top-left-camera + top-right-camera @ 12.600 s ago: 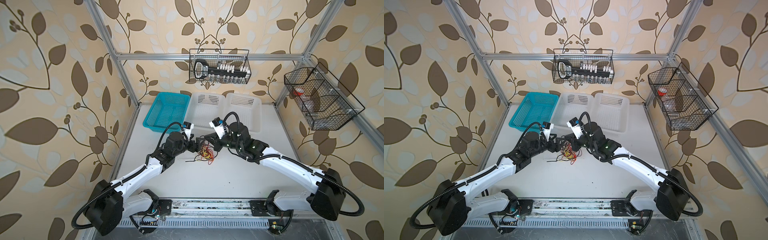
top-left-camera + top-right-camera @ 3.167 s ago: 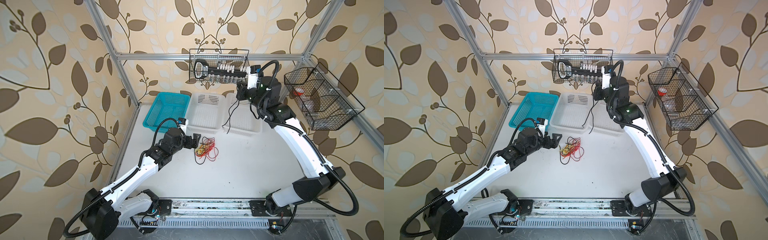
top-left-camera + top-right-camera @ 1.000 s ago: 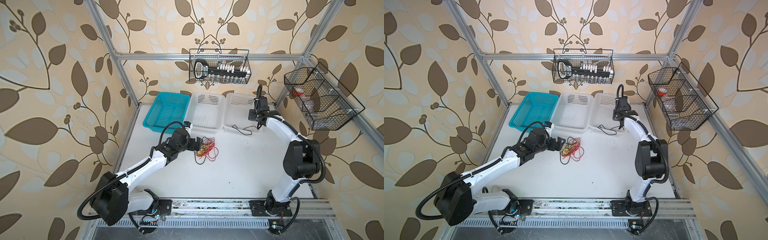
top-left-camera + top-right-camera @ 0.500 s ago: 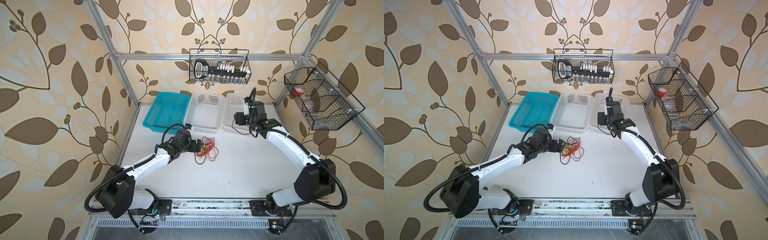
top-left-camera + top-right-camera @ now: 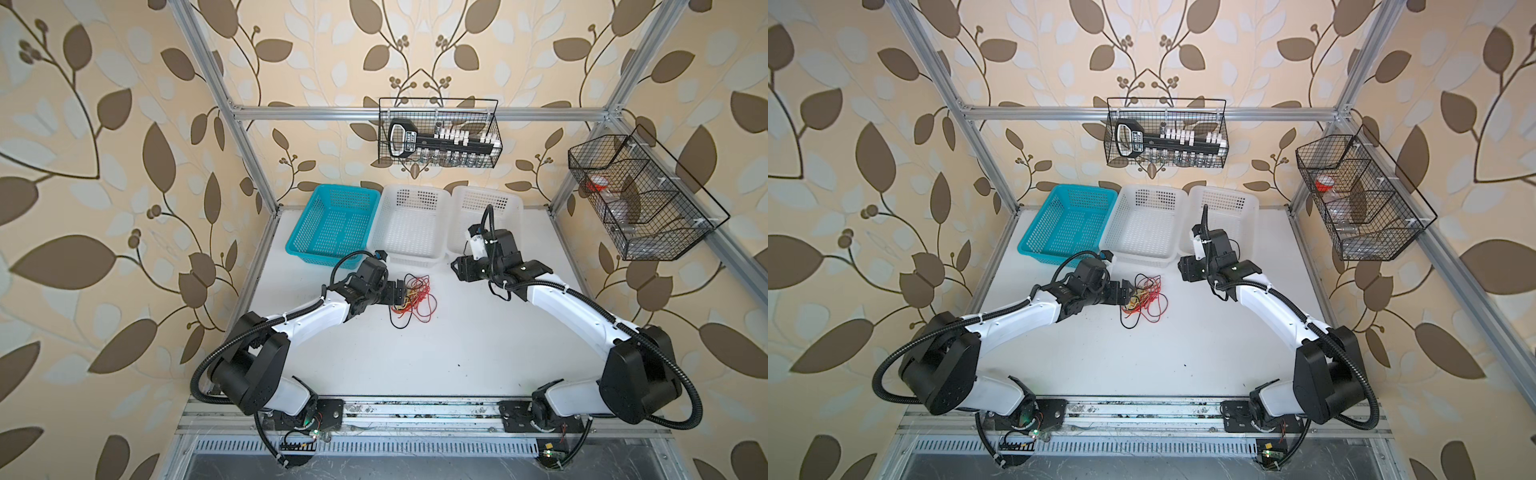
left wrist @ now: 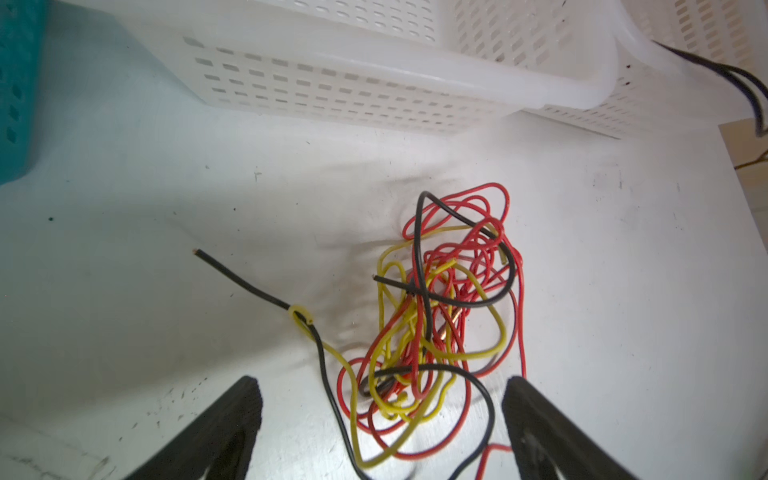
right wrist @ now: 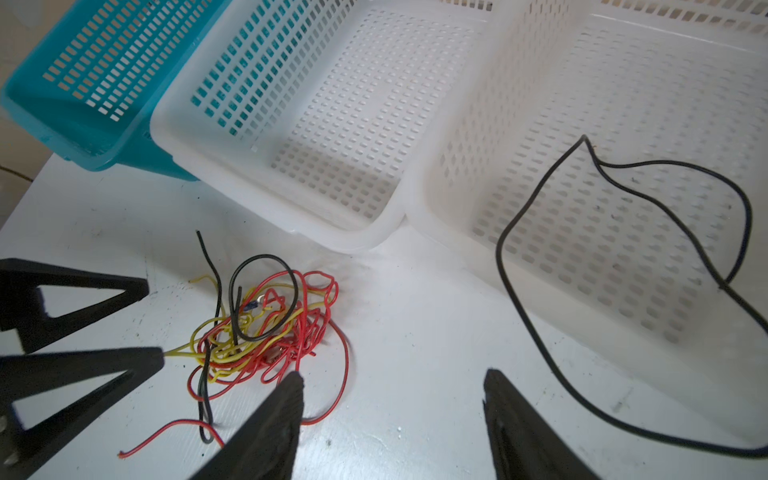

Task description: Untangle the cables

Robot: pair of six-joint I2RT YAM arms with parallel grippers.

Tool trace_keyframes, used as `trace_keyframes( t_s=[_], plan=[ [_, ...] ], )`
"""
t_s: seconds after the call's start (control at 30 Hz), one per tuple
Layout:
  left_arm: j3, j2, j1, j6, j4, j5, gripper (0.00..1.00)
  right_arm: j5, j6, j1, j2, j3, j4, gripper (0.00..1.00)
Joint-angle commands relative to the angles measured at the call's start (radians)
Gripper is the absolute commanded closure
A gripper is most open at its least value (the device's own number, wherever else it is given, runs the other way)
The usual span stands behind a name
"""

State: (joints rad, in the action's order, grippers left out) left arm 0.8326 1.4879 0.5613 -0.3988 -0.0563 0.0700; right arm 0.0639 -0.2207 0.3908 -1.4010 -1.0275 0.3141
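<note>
the cables (image 5: 411, 297) lay in a loose red, yellow and black knot on the table (image 5: 415, 365) before the white basket (image 5: 409, 259), one black wire (image 7: 500, 266) apart in the basket beside it (image 7: 453, 195). left gripper (image 6: 380, 415) stood wide open astride the near loops, holding nothing; right gripper (image 7: 392, 411) open, empty. light, limp and springy, they'd likely slip unless pinched squarely, best at the free black end (image 6: 241, 282)

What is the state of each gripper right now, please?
Left gripper: open, with part of the cables lying between its jaws, not clamped.
Right gripper: open, holding nothing.
</note>
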Motion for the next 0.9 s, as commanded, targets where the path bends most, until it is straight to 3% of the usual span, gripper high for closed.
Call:
trace_keyframes(
  t_s=[0.0, 0.2, 0.5, 0.7, 0.87],
  plan=[
    [0.047, 0.042, -0.007, -0.038, 0.069, -0.016, 0.14, 0.029, -0.017, 0.018, 0.042, 0.033, -0.041, 0.32],
    [0.080, 0.116, -0.006, -0.040, 0.126, -0.049, 0.27, 0.052, -0.042, 0.037, 0.073, 0.072, -0.102, 0.32],
    [0.166, 0.224, -0.006, -0.050, 0.128, -0.041, 0.38, 0.055, -0.036, 0.037, 0.065, 0.075, -0.112, 0.32],
    [0.203, 0.272, -0.002, -0.052, 0.126, -0.034, 0.57, 0.069, -0.037, 0.037, 0.058, 0.087, -0.129, 0.32],
    [0.230, 0.291, -0.001, -0.049, 0.080, -0.039, 0.85, 0.077, -0.042, 0.037, 0.048, 0.098, -0.140, 0.33]
  ],
)
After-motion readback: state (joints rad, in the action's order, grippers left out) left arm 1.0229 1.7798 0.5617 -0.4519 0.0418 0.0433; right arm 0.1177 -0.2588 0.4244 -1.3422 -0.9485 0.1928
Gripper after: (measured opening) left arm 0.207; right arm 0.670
